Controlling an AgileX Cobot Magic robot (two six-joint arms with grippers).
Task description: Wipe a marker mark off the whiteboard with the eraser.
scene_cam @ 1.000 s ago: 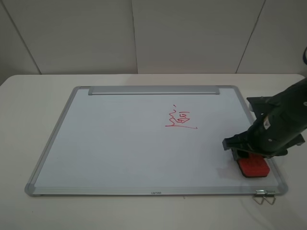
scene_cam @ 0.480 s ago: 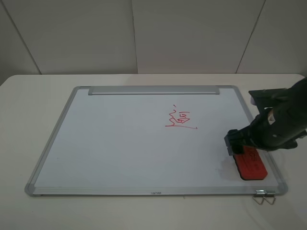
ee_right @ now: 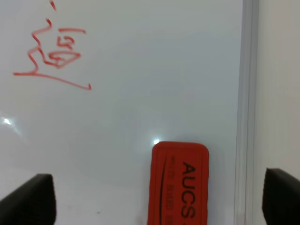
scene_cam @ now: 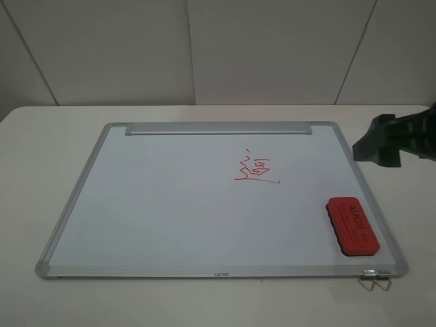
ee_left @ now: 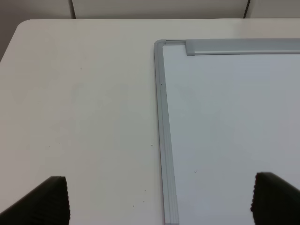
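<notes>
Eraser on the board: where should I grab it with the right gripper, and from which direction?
Judging by its pose, come straight down on the eraser and pinch its two long sides near the middle. It lies flat, label up, on the whiteboard close to the right frame, so no side approach looks clear. The right gripper is open, its fingers spread wider than the block.
</notes>
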